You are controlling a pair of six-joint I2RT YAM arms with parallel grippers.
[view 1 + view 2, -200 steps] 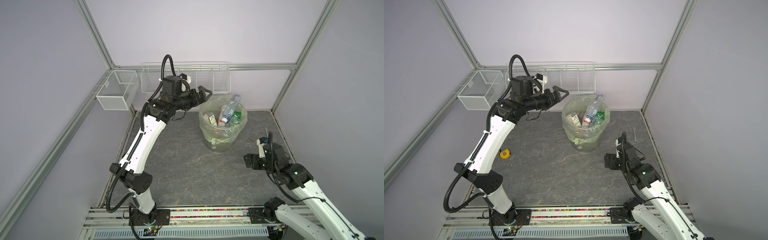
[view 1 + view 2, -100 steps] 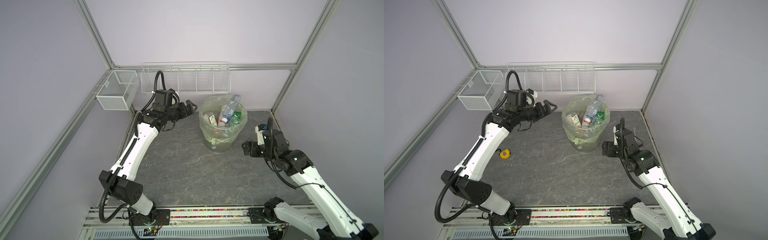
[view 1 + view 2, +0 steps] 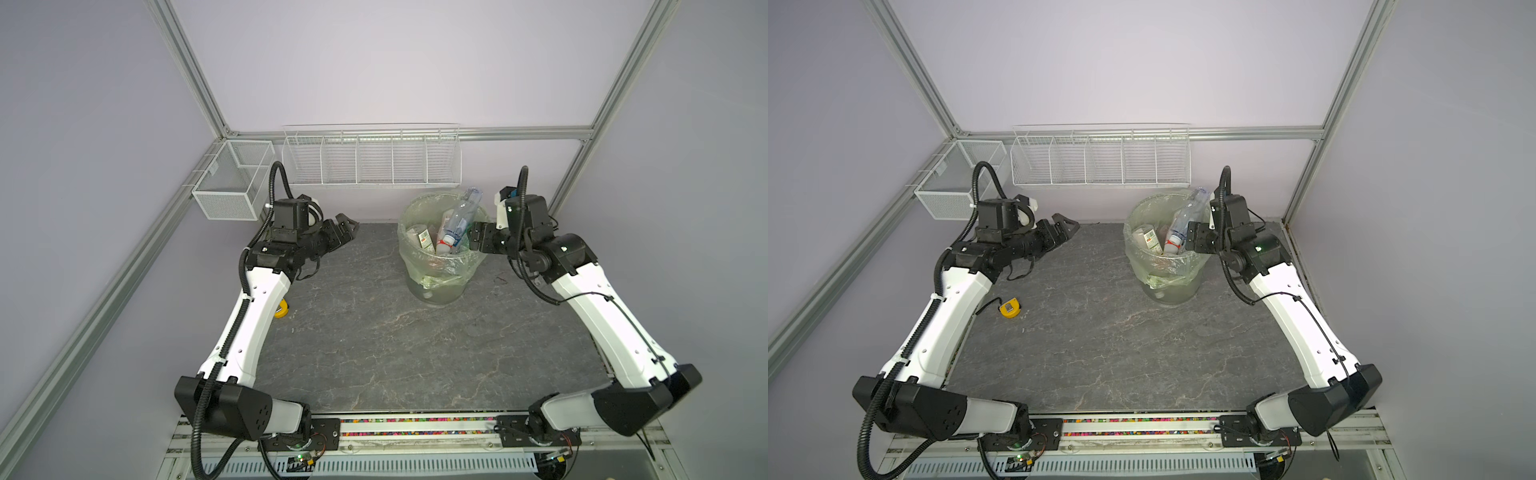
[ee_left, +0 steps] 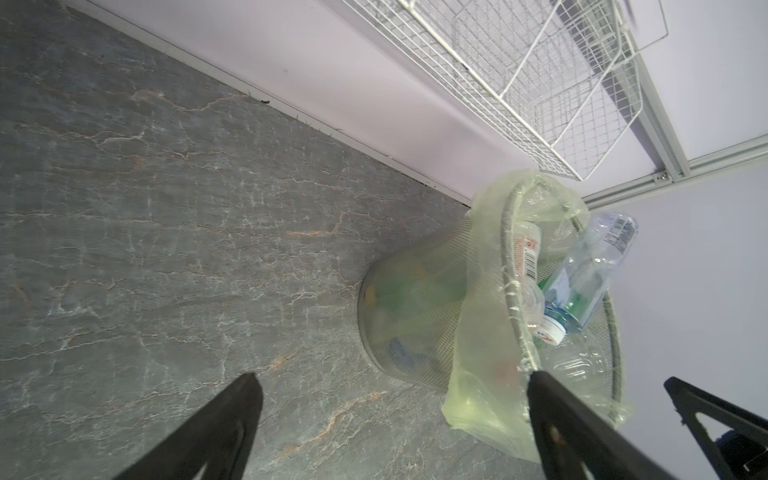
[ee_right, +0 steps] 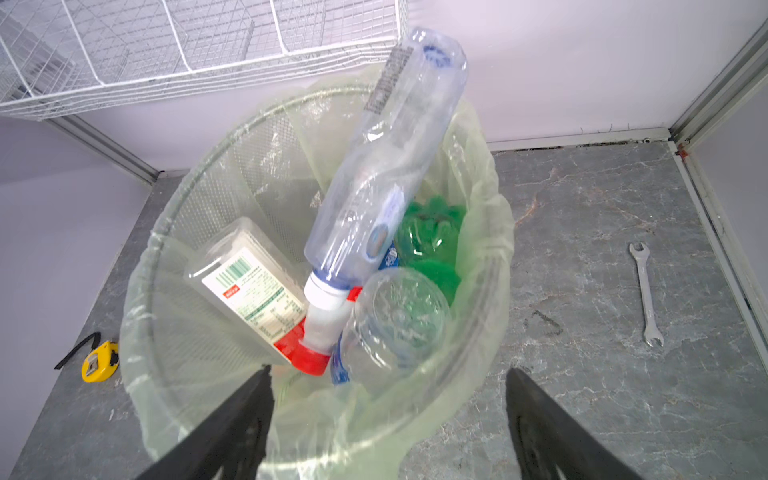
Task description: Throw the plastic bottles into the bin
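The bin (image 3: 436, 266) sits on the table (image 3: 374, 332) close to the back edge, a bit right of the middle, and the bottles (image 5: 365, 257) I can see are all piled inside it. One long clear bottle (image 5: 386, 166) is stuck in neck down, with its bottom poking out above the rim. Next to it are a squarish one with a red cap (image 5: 249, 286) and a green one (image 5: 432, 232).

The right hand (image 5: 388, 372) is right at the bin's rim, spread wide with nothing in it. The left hand (image 4: 391, 375) is up near the back left corner, pointing at the bin but well apart from it. It's also wide open and holding nothing.

There's a yellow tape measure (image 3: 1010, 308) lying by the left edge and a wrench (image 5: 645, 295) by the right edge.
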